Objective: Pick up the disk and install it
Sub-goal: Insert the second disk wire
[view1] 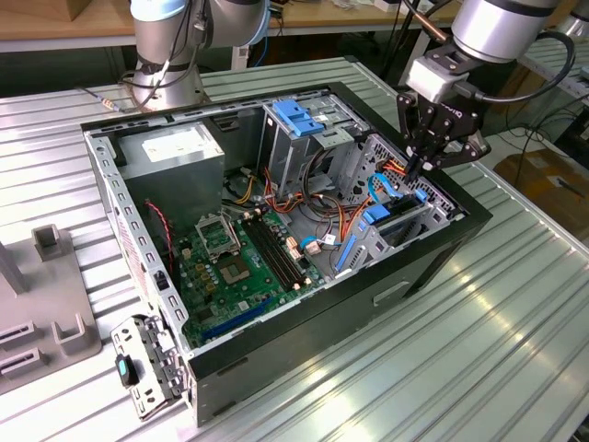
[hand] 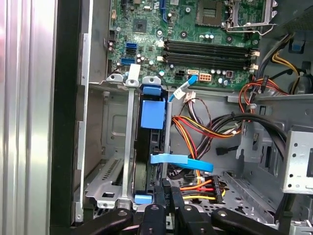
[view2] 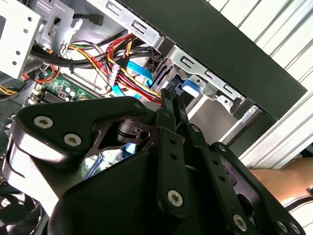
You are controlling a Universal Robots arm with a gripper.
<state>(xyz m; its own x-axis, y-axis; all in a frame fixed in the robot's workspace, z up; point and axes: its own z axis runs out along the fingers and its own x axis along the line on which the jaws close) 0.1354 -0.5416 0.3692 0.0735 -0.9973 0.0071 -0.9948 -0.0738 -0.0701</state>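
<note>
The disk [hand: 151, 117] stands on edge in a metal bay slot at the front wall of the open computer case [view1: 442, 244], its dark body framed by the bright blue carrier. In the exterior view the carrier's blue [view1: 373, 219] shows low in the bay on the exterior view's right. My gripper [view1: 416, 170] hangs just above that bay. Its fingers are nearly shut, with the disk's edge between them. In both wrist views the fingertips [hand: 168, 191] [view2: 171, 98] are at the disk's near end, beside a blue tab [hand: 144, 198] and the red and yellow power wires [hand: 200, 186].
A flat blue data cable [hand: 181, 161] crosses the bay beside the disk. The case also holds the motherboard [view1: 239, 267], a grey power-supply box [view1: 175, 152] and a drive cage with a blue bracket [view1: 299, 115]. A grey fixture [view1: 46, 304] stands on the ribbed table.
</note>
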